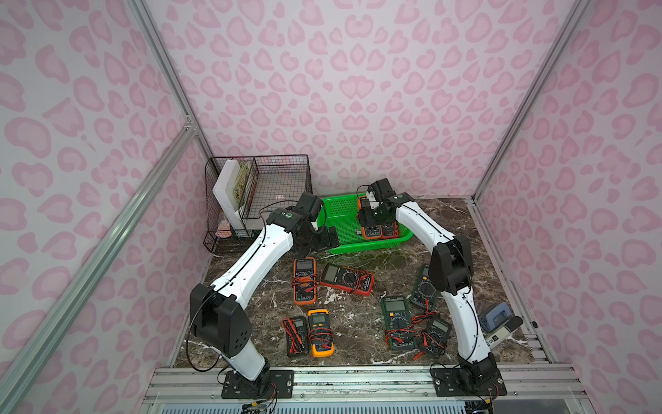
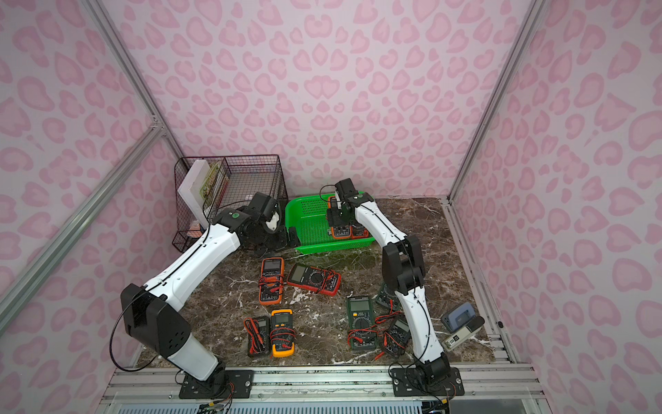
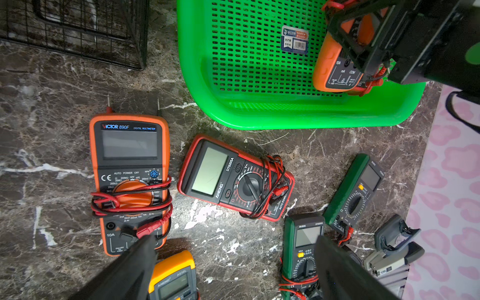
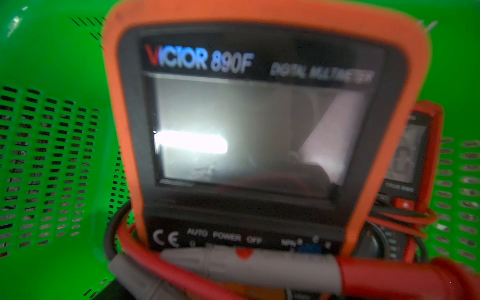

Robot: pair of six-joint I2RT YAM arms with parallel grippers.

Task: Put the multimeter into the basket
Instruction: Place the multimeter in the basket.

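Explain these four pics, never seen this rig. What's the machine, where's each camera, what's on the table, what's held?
Two white robot arms are mounted at the near edge of a marble table. Each ends in a two-fingered gripper. Two pictures are near-identical overviews from a stereo camera above. The other two come from a camera on each wrist.

Seven multimeters with wrapped leads lie loose on the table, such as the yellow multimeter. At the back stand a green basket and a black wire rack.

The right gripper reaches into the basket and seems to grip an orange Victor multimeter. A red-cased meter is already inside, next to it. The left gripper hovers open and empty.
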